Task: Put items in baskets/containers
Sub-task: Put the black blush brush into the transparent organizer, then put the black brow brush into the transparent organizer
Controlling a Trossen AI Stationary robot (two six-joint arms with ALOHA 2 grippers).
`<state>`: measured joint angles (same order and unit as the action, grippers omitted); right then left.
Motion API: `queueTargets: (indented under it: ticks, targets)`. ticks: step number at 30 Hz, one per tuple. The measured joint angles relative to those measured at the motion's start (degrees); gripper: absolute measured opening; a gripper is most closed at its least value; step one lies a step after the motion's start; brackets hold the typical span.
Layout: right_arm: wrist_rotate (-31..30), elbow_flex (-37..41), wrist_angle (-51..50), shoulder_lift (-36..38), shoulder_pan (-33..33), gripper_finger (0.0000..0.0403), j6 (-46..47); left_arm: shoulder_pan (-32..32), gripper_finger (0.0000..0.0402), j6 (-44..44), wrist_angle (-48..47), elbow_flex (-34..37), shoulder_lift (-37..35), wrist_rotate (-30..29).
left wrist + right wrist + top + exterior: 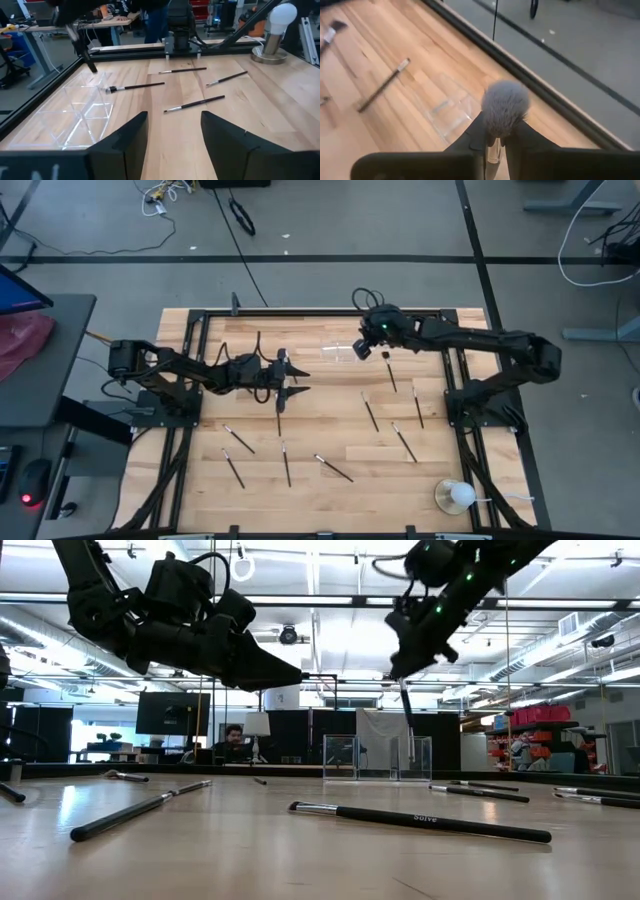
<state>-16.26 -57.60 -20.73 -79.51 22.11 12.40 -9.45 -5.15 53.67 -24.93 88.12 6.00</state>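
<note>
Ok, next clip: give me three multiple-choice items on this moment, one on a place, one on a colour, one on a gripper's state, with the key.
1. Where does the right gripper hang?
A. Over the clear organizer at the table's far edge
B. Beside the white ball
C. Off the table

2. What colour are the bristles of the brush in the right gripper?
A. Red
B. Grey-white
C. Green

3. How is the left gripper?
A. Shut on a brush
B. Shut on the organizer
C. Open and empty

Key: 1 A, the high view puts the gripper right by the organizer. 2 B, the right wrist view shows a pale fluffy tuft between the fingers. 3 C, the left wrist view shows bare wood in the gap between its fingers.
</note>
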Motion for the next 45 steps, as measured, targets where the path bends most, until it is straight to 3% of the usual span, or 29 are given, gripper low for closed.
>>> queueTargets:
  ticks: [25, 37, 45]
  targets:
    - [2.57, 0.00, -1.27, -12.56, 4.13, 0.0042, -0.87, 0.00, 0.0188, 0.04, 0.05, 0.02, 0.00, 0.02]
    - [2.22, -0.04, 1.19, -13.34, 4.52, 0.0134, -0.90, 0.00, 0.0188, 0.11, 0.04, 0.02, 0.00, 0.02]
    - [0.20, -0.04, 0.76, -6.24, 4.47, 0.0206, -0.93, 0.00, 0.0188, 1.09, 0.02, 0.02, 0.00, 0.06]
